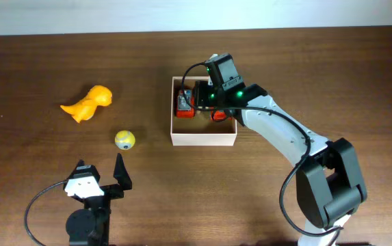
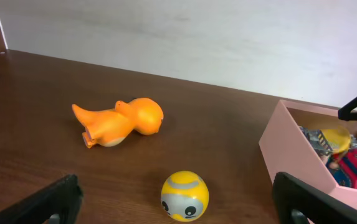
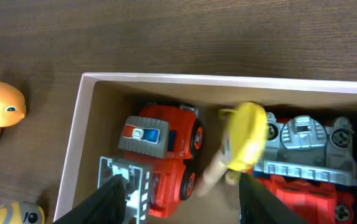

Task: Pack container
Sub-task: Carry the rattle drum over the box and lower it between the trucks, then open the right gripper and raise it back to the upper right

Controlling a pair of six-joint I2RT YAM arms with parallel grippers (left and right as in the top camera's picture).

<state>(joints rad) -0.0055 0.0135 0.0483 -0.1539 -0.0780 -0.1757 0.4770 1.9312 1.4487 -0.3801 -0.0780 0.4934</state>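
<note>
The container (image 1: 204,140) is a shallow white-walled box with a tan inside, standing mid-table; its wall (image 2: 293,149) and rim (image 3: 228,79) also show in the wrist views. Inside lie a red fire truck (image 3: 162,149) and a red and grey vehicle (image 3: 309,162). My right gripper (image 1: 206,96) hangs over the box, open (image 3: 181,193). A blurred yellow toy (image 3: 243,137) with a tan stem is between and below its fingers, not gripped. My left gripper (image 1: 100,166) stands open near the front edge, with a yellow ball (image 2: 184,196) on the table ahead of its wide fingers.
An orange dinosaur toy (image 1: 88,104) lies on its side at the left of the table, also seen in the left wrist view (image 2: 119,122). The yellow ball (image 1: 124,140) rests between it and the container. A pale wall runs along the table's far edge.
</note>
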